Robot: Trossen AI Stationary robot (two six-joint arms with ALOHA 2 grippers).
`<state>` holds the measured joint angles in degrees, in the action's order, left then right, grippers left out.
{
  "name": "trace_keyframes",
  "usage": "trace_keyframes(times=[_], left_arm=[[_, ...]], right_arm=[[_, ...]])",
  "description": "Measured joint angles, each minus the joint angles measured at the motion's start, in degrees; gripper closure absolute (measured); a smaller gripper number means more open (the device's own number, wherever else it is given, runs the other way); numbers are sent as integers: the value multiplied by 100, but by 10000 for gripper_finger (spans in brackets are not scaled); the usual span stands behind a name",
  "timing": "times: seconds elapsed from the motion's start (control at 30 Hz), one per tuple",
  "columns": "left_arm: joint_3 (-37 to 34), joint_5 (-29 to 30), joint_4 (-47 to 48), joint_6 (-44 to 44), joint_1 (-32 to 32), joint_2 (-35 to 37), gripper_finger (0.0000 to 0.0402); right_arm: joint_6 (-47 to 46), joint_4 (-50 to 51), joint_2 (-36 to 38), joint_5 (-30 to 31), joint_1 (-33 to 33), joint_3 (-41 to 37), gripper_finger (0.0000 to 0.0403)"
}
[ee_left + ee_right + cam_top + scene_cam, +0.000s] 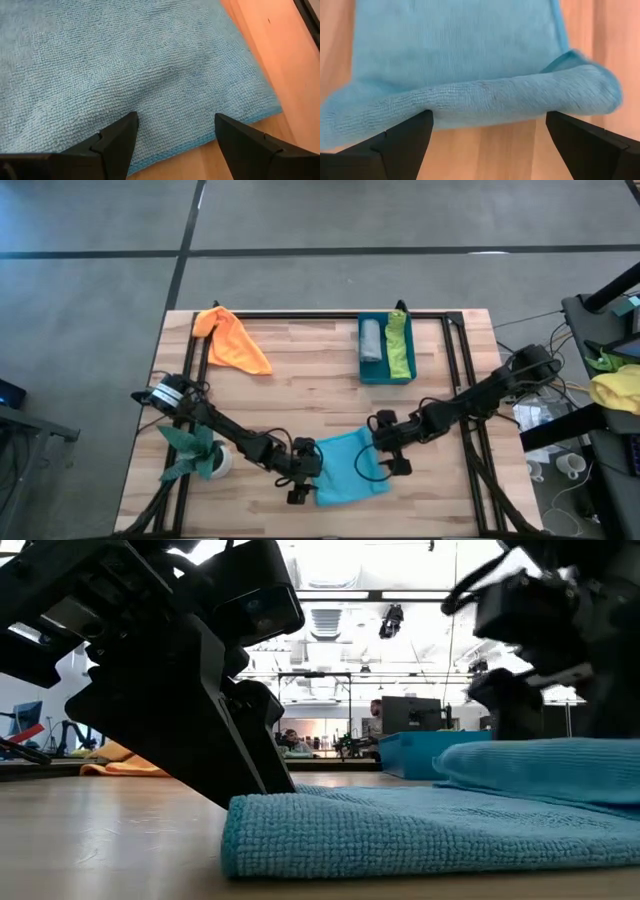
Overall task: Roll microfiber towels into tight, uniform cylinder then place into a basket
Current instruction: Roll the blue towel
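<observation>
A turquoise towel (pixel 348 470) lies flat near the table's front edge, its right edge turned over into a soft fold (pixel 485 100). My left gripper (pixel 172 130) is open at the towel's left edge. My right gripper (pixel 487 135) is open wide, slanting down over the fold, both fingers at its outer side; I see no touch. The teal basket (pixel 364 370) stands at the far right, with a rolled grey towel (pixel 371 340) and a lime green towel (pixel 398 345) in it. An orange towel (pixel 235 342) lies crumpled at the far left. My left gripper stands with both open fingertips (pixel 125 127) over the turquoise towel's left border (pixel 165 142), close to its near corner (pixel 272 107). The fingers slant down from the table's left. The towel lies flat on the table there. Whether the tips touch it, I cannot tell.
A potted plant (pixel 195 452) stands at the near left beside my left arm. A black frame (pixel 455 360) runs along the table's sides. Bare wood (pixel 300 390) lies between the towel, the basket and the orange towel.
</observation>
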<state>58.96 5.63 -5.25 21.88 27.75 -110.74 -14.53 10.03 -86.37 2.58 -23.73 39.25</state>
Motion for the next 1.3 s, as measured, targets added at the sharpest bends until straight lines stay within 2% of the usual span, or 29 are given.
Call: trace_keyframes(times=[0.17,0.37,0.5,0.77,1.03,1.2,1.3], left_arm=[[0,10,-12,25,0,2,150],[-2,17,-7,-14,0,5,150],[-2,8,3,-23,0,9,150],[48,2,59,-171,0,9,150],[148,84,449,-156,0,270,150],[478,220,228,-180,-188,387,150],[515,381,-564,-301,-353,209,150]], right_arm=[[19,-31,-134,67,-2,165,19],[41,-448,-829,-7,-15,182,19],[22,-595,-1176,-39,-15,466,19],[7,-543,-1322,11,13,947,19],[-125,-612,-1521,51,13,977,19],[-160,-637,-1606,65,11,1022,19],[-92,-637,-1606,61,11,1022,19]])
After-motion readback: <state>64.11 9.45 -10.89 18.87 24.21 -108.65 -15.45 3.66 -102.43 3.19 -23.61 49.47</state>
